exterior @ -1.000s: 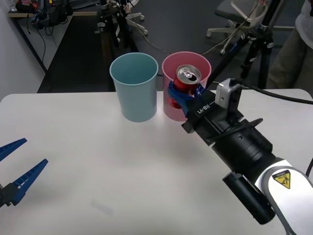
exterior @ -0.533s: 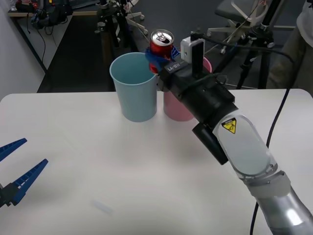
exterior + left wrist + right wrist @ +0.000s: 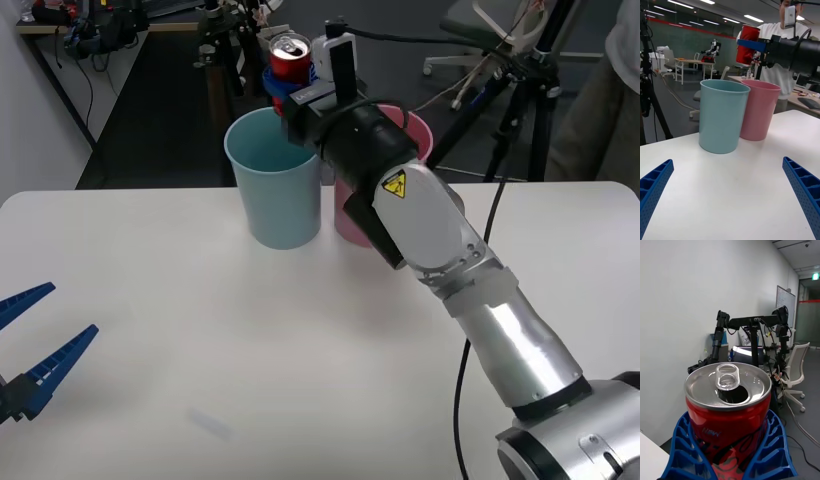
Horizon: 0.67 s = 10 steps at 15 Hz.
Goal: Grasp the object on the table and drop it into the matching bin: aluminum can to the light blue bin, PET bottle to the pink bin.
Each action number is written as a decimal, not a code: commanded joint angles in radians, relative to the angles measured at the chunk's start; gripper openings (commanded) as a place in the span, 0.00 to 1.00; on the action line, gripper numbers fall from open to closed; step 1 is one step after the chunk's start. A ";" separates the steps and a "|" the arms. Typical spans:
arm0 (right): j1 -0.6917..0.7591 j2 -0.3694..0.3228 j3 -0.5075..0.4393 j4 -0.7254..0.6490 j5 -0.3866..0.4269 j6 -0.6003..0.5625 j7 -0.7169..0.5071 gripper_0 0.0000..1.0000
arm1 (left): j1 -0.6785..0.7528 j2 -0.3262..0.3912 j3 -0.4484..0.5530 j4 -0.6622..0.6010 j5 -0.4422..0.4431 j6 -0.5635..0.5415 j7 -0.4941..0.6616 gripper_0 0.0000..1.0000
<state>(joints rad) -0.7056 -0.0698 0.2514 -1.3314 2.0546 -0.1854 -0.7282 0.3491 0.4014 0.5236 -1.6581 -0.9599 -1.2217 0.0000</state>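
Here, in the front view, the right gripper is raised above the table with its blue fingers clamped on the aluminum can, which sits upright in the air over the far rim of the light blue bin, clear of the rim. The pink bin stands just beside the blue one on its right, partly hidden by the right arm that crosses in front of it. The left gripper hovers well above the near left edge of the table, its fingers spread apart and holding nothing. In the right wrist view, the can stands upright between the ribbed blue fingers, silver top and pull tab facing up, mouth opened. In the left wrist view, the two bins stand touching on the white tabletop, and the red can hangs high over them, pinched by the right gripper, while the left fingers sit wide apart.
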 commanded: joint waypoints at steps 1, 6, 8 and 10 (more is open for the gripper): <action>-0.078 0.024 0.003 0.127 0.004 0.046 0.001 0.00 | 0.000 0.000 0.000 0.000 0.000 0.000 0.000 1.00; -0.117 0.034 0.009 0.190 0.006 0.073 0.004 0.00 | 0.000 0.000 0.000 0.000 0.000 0.000 0.000 1.00; -0.117 0.034 0.009 0.190 0.006 0.073 0.003 0.04 | 0.000 0.000 0.000 0.000 0.000 0.000 0.000 1.00; -0.117 0.034 0.009 0.190 -0.005 0.073 -0.002 1.00 | 0.000 0.000 0.000 0.000 0.000 0.000 0.000 1.00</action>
<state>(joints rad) -0.8221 -0.0352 0.2607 -1.1412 2.0537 -0.1119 -0.7296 0.3491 0.4014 0.5236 -1.6581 -0.9599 -1.2217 0.0000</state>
